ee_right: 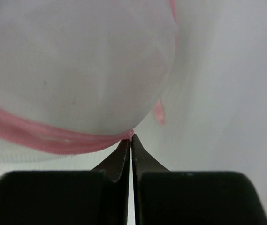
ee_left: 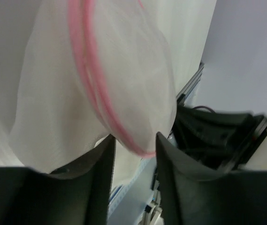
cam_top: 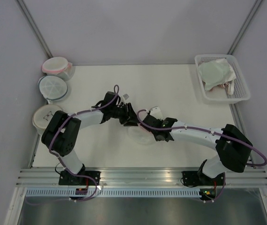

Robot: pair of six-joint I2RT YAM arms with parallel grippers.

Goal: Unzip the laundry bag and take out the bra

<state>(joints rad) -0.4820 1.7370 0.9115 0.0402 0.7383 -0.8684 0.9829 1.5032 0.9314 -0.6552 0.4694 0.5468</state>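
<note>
The laundry bag (cam_top: 141, 136), white mesh with a pink zipper rim (ee_left: 84, 70), lies at the table's middle under both grippers. In the right wrist view it fills the upper frame as a white dome (ee_right: 77, 65). My right gripper (ee_right: 132, 137) is shut, pinching the pink rim at its very tips; a loose pink tab (ee_right: 159, 112) hangs just right of them. My left gripper (ee_left: 134, 137) is open, its fingers either side of the bag's lower pink edge. From above, the left gripper (cam_top: 128, 119) and right gripper (cam_top: 146, 124) meet over the bag. The bra is hidden.
Three round mesh pouches sit at the left edge: pink-rimmed (cam_top: 57, 65), blue-rimmed (cam_top: 53, 87), tan-rimmed (cam_top: 45, 118). A white basket (cam_top: 242, 92) at the back right holds a pale greenish cloth (cam_top: 215, 72). The right arm's body (ee_left: 217, 136) shows close beside the left gripper.
</note>
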